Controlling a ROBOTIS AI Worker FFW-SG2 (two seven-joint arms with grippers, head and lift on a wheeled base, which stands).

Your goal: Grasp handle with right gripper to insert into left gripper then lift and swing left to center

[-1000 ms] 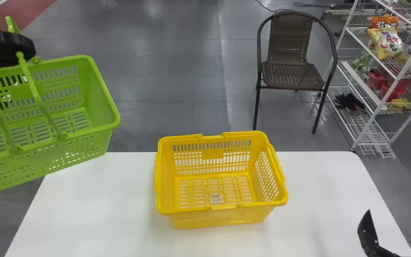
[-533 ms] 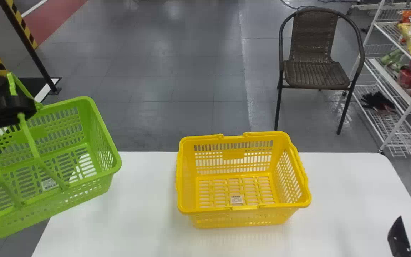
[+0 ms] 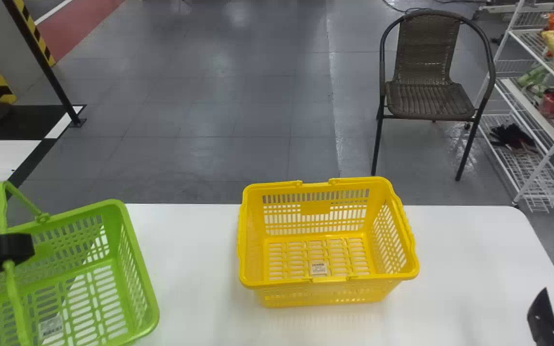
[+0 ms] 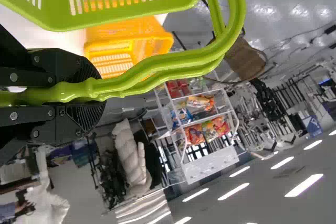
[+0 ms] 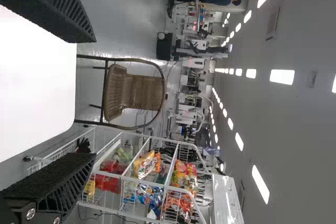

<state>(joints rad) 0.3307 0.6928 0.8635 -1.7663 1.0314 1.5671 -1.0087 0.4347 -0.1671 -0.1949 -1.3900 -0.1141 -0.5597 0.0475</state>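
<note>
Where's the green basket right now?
In the head view, the green basket is at lower left, left of the yellow basket and overlapping the left end of the white table, its handles clamped in the left hand.

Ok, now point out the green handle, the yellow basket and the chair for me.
Green handle (image 4: 173,60): left wrist view, on its curved bar.
Yellow basket (image 3: 326,243): head view, on its slotted floor.
Chair (image 3: 428,101): head view, on its seat.

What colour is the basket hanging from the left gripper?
The basket is bright green, seen best in the head view.
</note>
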